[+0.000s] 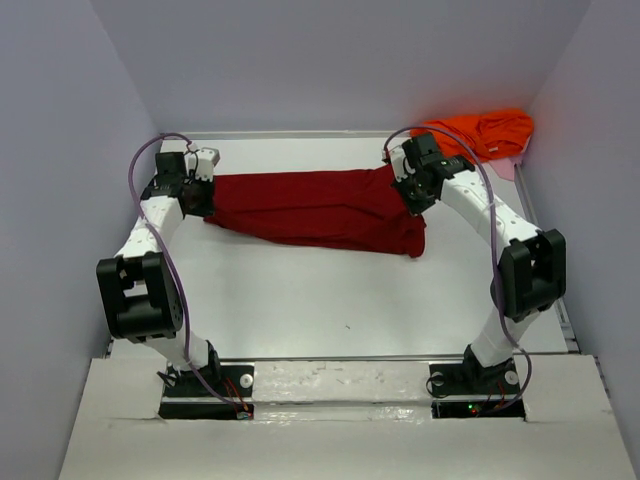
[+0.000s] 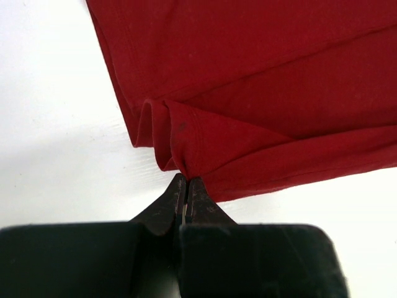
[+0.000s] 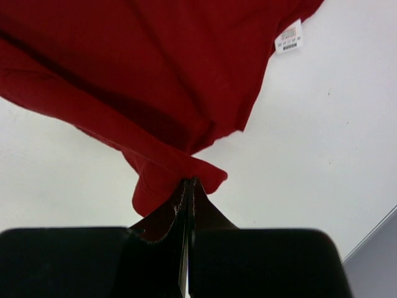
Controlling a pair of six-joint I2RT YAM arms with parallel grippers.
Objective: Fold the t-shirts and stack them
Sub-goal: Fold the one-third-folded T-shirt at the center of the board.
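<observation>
The dark crimson t-shirt (image 1: 310, 208) hangs stretched as a long band between my two grippers over the back half of the table. My left gripper (image 1: 197, 197) is shut on its left end; in the left wrist view the gripper (image 2: 186, 179) pinches a hemmed fold of the crimson t-shirt (image 2: 260, 81). My right gripper (image 1: 412, 195) is shut on the right end, where a loose flap hangs down; in the right wrist view the gripper (image 3: 190, 181) clamps a bunched corner of the crimson t-shirt (image 3: 142, 68). The bright orange t-shirt (image 1: 482, 132) lies crumpled at the back right corner.
The white table (image 1: 330, 300) is walled by grey panels on the left, back and right. A white care label (image 3: 288, 36) shows on the crimson cloth. A pale pink patch (image 1: 505, 167) lies under the orange shirt's edge.
</observation>
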